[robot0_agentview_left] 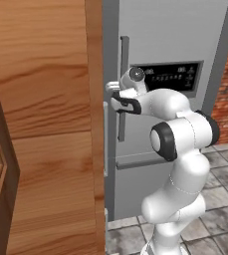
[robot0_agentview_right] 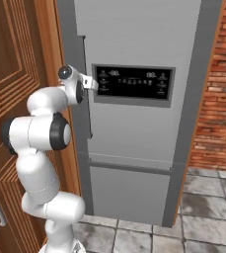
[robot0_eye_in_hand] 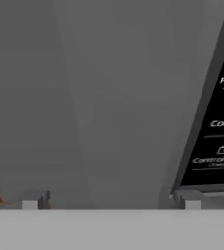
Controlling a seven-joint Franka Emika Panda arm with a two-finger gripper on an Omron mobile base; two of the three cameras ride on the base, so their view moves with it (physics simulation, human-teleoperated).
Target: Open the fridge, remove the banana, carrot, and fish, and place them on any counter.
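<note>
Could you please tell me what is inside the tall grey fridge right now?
Its contents cannot be seen: the tall grey fridge is closed, showing its black control panel and long vertical grey handle.

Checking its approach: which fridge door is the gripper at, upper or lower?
The upper door, the one bearing the black control panel; the open gripper is level with that panel, by the handle. The lower door is plain.

Fridge (robot0_agentview_right: 134, 133) top cut off; control panel (robot0_eye_in_hand: 216, 122) right part cropped.

closed grey fridge (robot0_agentview_right: 134, 133), gripper (robot0_agentview_right: 92, 83) at its black control panel (robot0_agentview_right: 133, 82); brick wall (robot0_agentview_right: 222, 94)
</note>
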